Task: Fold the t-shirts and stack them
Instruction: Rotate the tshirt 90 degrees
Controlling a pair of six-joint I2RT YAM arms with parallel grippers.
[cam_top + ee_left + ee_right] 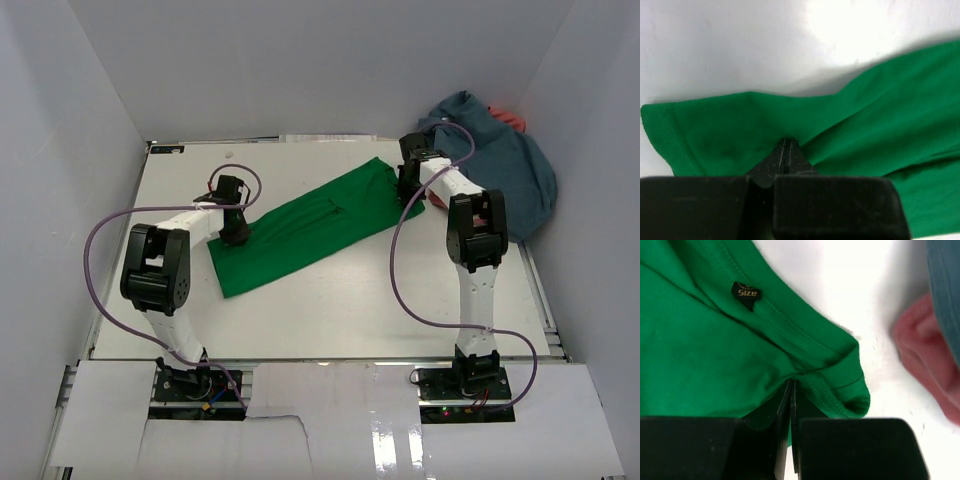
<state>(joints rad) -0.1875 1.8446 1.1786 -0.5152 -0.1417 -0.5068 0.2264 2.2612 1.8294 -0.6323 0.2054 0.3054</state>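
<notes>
Now the left jaws are pressed tight together, pinching a little fold of the green t-shirt close to its stitched edge. The right jaws are squeezed together too, nipping the same shirt right at its collar, just below a small black label that says Size. Between the left arm and the right arm, the green t-shirt lies in a long slanting strip on the white bench. Past the right arm, the blue-grey t-shirt sits in a heap at the far right corner. The coral red t-shirt peeks out beside it, near the green collar but not touching.
</notes>
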